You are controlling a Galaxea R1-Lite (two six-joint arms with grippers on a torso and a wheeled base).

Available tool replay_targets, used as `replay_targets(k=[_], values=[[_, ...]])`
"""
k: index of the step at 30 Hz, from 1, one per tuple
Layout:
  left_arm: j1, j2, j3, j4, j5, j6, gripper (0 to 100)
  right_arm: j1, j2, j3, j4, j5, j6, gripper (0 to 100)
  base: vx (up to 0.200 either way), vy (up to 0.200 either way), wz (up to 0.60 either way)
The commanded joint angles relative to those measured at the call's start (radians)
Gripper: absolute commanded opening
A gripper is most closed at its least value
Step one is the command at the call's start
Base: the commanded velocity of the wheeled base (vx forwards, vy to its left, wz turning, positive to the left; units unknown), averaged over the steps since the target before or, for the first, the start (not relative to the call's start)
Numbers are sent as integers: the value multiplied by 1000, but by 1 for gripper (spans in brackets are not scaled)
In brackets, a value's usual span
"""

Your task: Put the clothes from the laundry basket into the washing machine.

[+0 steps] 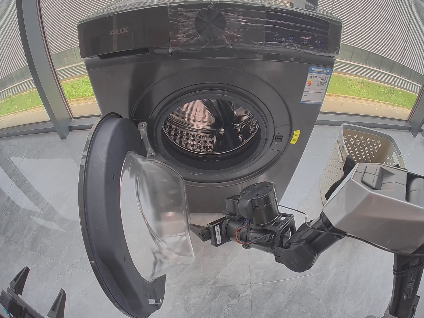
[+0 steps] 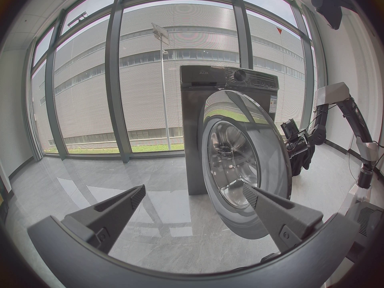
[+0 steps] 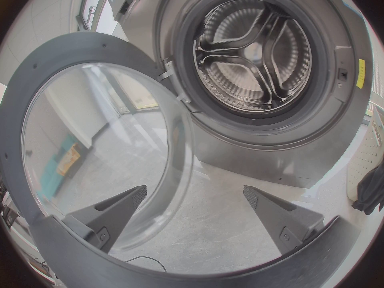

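1. Head view: the washing machine (image 1: 212,67) stood straight ahead. Its door (image 1: 104,208) was swung wide toward my left, and the glass bowl (image 1: 154,208) bulged to the right. The drum (image 1: 211,126) lay open, steel ribs and holes showing. My right pincer (image 1: 197,232) hung low before the machine's front, just beside the glass. The laundry basket (image 1: 369,144) stood on the floor (image 1: 265,288) to the right of the machine. My right arm crossed in front of it and hid its inside. My left pincer (image 1: 37,293) sat low at my left with its tips apart, well away from the door.

2. Left wrist view: my left pincer (image 2: 194,189) was spread wide with nothing between its fingers. The door's outer face (image 2: 248,157) stood between it and the machine's mouth. Tall windows (image 2: 140,81) rose behind the machine. My right pincer (image 2: 289,127) showed past the door's far edge.

3. Right wrist view: my right pincer (image 3: 194,191) was wide apart and gripped nothing. The door's rim (image 3: 24,101) lay close on one side, and the drum (image 3: 252,57) beyond was unobstructed. A dark cloth (image 3: 370,191) hung at the basket's perforated wall (image 3: 366,157).
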Motion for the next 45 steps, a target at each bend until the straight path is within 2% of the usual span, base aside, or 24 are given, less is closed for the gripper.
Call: replay_targets(k=[1,5,9,16,21,28,40,45], values=[[0,-17,18,0,0,0,100,10,32,-14,-4,-3,2,100,-200,0,0],[0,-17,18,0,0,3,100,-3,32,-19,-4,-3,2,100,-200,0,0],[0,-17,18,0,0,1,100,-6,35,-24,-4,-3,2,100,0,0,0],[0,-17,18,0,0,1,100,-12,84,-100,8,-6,0,100,0,0,0],[0,-17,18,0,0,1,100,17,98,-114,0,-3,0,100,0,0,0],[0,-17,18,0,0,1,100,83,135,-222,-7,-3,17,100,0,0,0],[0,-17,18,0,0,1,100,114,245,-387,-32,-9,46,100,0,0,0],[0,-17,18,0,0,1,100,119,263,-429,-43,-35,65,100,0,0,0]])
